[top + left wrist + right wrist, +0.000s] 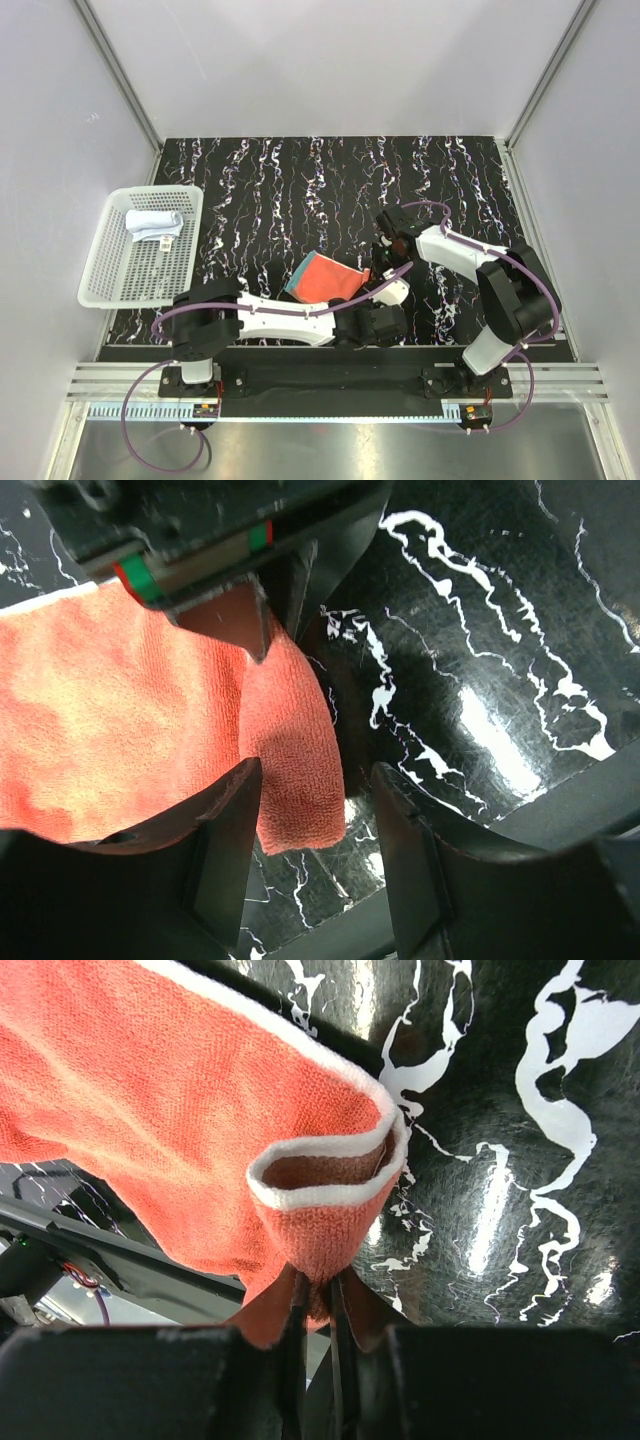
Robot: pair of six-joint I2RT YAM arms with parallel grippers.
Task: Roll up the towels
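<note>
The rust-orange towel, with a teal edge, lies near the front middle of the black marbled table. My right gripper is shut on a folded corner of it, and the white-trimmed edge curls into a loop just above the jaws. In the top view this gripper is at the towel's right end. My left gripper is open and low over the table, with the towel's hanging corner between its fingers, close to the left one. The pale blue towel lies rolled in the basket.
The white perforated basket stands at the table's left edge. Both arms meet near the front middle, and the left forearm lies along the near edge. White walls enclose the table on three sides.
</note>
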